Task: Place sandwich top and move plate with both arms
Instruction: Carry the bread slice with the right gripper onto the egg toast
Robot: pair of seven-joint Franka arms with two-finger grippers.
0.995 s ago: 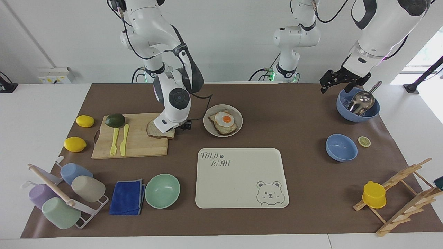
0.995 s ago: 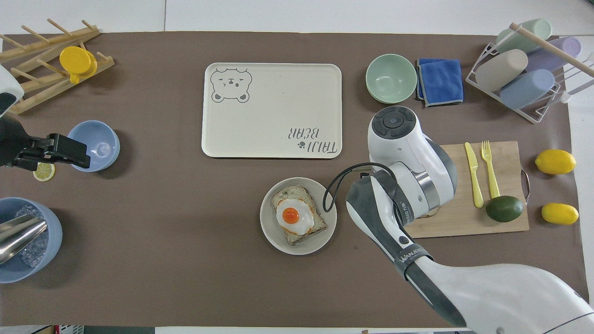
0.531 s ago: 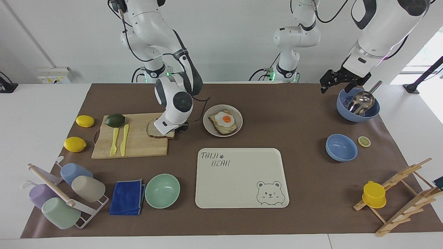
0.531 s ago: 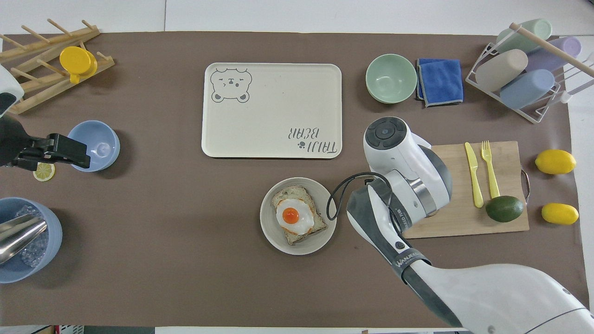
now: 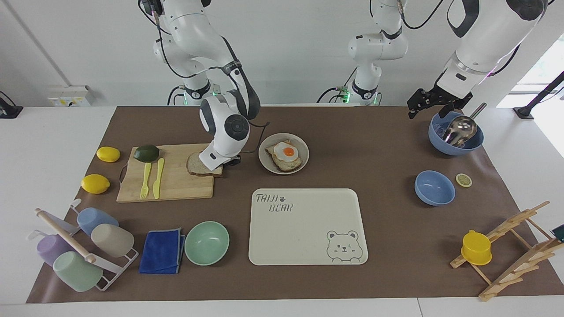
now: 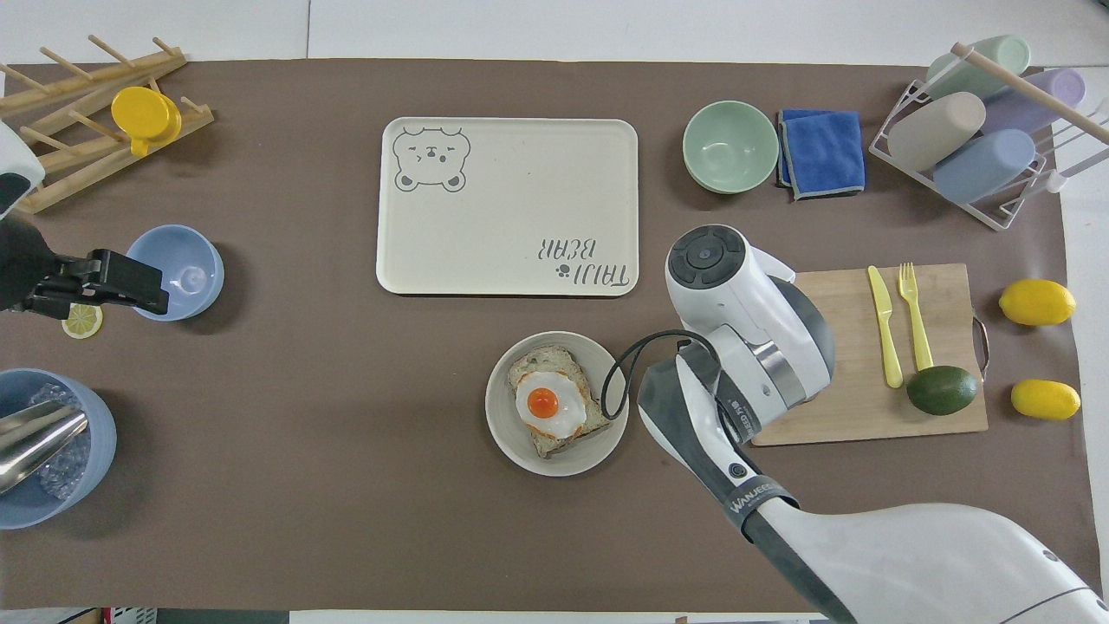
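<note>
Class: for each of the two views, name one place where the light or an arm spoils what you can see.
Facing view: daylight from the window washes out the corner at the left arm's end; overhead view: the right arm hides the sandwich top, and the metal scoop glares.

A white tabletop holds a brown mat. On the mat, the tray sits in the middle, the plate at 12 o'clock from it, the cutting board at 10 o'clock.
</note>
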